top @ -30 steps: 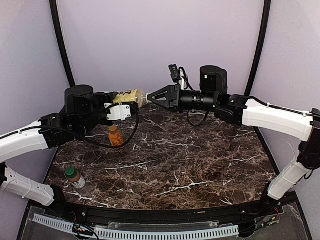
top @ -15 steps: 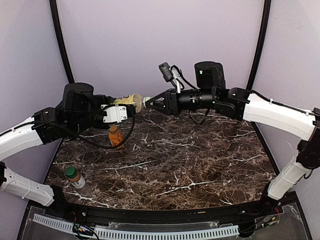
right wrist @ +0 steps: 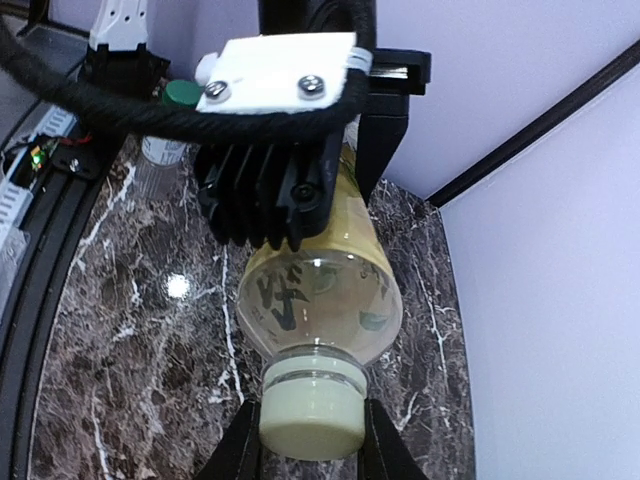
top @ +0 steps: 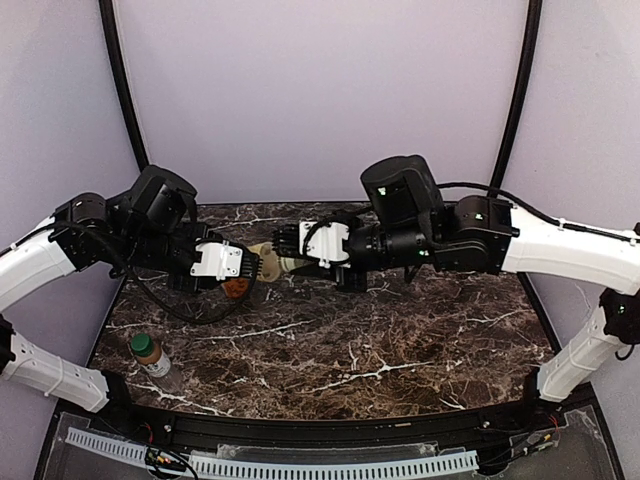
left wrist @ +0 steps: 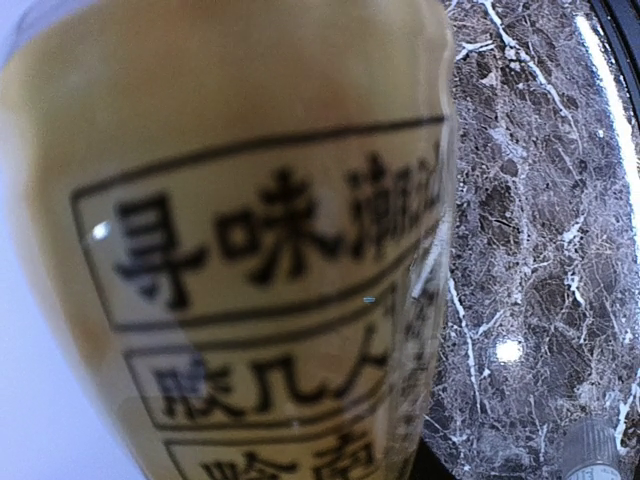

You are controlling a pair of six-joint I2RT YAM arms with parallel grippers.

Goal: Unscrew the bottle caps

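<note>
The tall yellow-labelled bottle [top: 264, 254] lies level in the air between my two grippers, high over the table. My left gripper [top: 243, 266] is shut on its body, and its label [left wrist: 250, 260] fills the left wrist view and hides the fingers. My right gripper [top: 290, 262] is shut on the bottle's pale cap [right wrist: 312, 412], with a black finger [right wrist: 236, 452] on each side. The short orange bottle [top: 236, 289] stands mostly hidden behind my left gripper. The small clear bottle [top: 151, 356] with a green cap stands at the front left, and also shows in the right wrist view [right wrist: 170, 110].
The dark marble table [top: 380, 340] ends at a black front rail [top: 320, 428]. Lilac walls and black corner posts [top: 122, 90] close in the back and sides. Cables loop under both wrists.
Both arms have come down and nearer to me, lowering the yellow-labelled bottle a little, still high over the table. The right wrist has turned and its fingers have closed on the cap.
</note>
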